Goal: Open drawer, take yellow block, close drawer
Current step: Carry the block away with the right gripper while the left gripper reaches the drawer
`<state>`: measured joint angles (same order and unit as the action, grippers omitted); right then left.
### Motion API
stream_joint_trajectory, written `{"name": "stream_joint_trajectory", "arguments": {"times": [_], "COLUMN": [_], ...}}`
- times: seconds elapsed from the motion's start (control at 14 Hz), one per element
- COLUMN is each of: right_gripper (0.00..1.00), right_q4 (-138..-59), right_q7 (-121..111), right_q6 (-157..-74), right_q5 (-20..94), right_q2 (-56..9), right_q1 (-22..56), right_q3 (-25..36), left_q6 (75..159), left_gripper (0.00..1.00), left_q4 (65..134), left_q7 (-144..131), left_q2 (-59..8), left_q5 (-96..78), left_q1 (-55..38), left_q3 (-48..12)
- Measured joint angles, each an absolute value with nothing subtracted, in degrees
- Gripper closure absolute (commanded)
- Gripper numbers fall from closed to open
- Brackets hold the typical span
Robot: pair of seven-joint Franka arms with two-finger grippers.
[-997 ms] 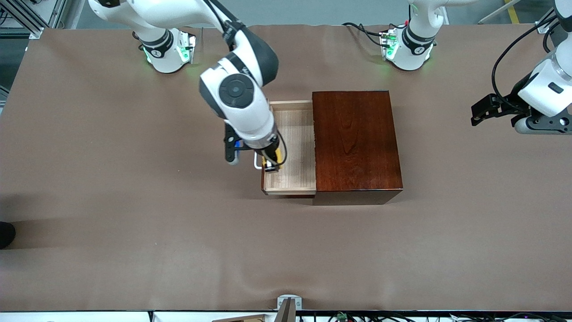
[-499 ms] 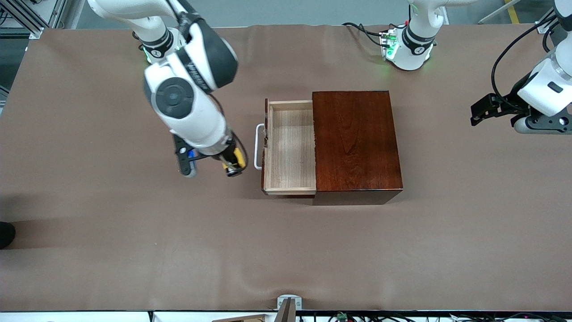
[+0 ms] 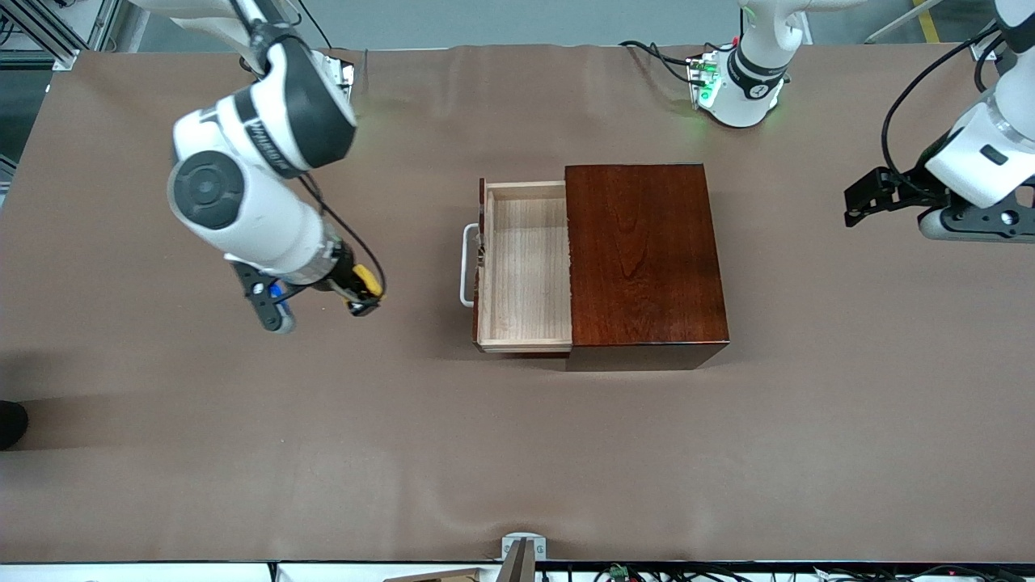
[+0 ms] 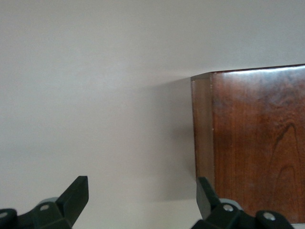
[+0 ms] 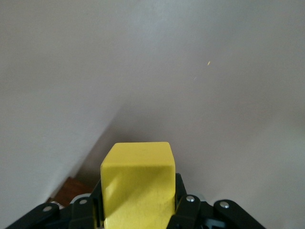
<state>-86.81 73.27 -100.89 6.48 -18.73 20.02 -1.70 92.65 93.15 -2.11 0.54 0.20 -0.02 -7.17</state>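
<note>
**Block Is Out, Drawer Is Not Shut Yet**

While the right gripper (image 3: 361, 297) hangs in the air over bare worktop (image 3: 162, 420), toward the right arm's end, it is clamped tight on the yellow block (image 3: 368, 281). The drawer (image 3: 524, 267) is pulled out of the dark wooden box (image 3: 643, 259), and its pale tray looks empty. Its white handle (image 3: 466, 265) faces the right arm. The left gripper (image 3: 869, 198) waits in the air over the left arm's end of the worktop.

From the left wrist, the left gripper (image 4: 143, 202) has its fingers spread wide and holds nothing. A corner of the box shows past it.

From the right wrist, the block (image 5: 138, 183) sits snug between the right gripper's fingers, with plain worktop under it.

What could go wrong, I think: the block could bounce or roll away if let go from this high up. The drawer must get pushed in too. A push on one corner could jam the tray crooked, or slide the whole box along the worktop.
</note>
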Motion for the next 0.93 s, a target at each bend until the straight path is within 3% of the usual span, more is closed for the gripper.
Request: {"name": "stream_joint_trajectory", "arguments": {"times": [0.43,0.64,0.93], "right_gripper": [1.0,1.0,1.0], "right_q4": [-88.3,-88.48,-88.87], "right_q7": [51.81,39.55,27.52], "right_q6": [-99.45,-99.43,-99.73], "right_q5": [6.46,5.77,3.32], "right_q2": [-18.05,-18.06,-18.41], "right_q1": [13.87,10.31,7.09], "right_q3": [-1.57,-1.48,-1.44], "left_q6": [92.65,92.74,98.5], "left_gripper": [0.0,0.0,0.0], "left_q4": [92.86,92.78,87.99], "left_q7": [-2.13,-2.13,-2.25], "left_q2": [0.43,-0.16,-8.39], "left_q5": [-1.94,-9.03,-10.23], "left_q1": [-0.19,-0.43,-5.27], "left_q3": [-14.33,-20.82,-29.91]}}
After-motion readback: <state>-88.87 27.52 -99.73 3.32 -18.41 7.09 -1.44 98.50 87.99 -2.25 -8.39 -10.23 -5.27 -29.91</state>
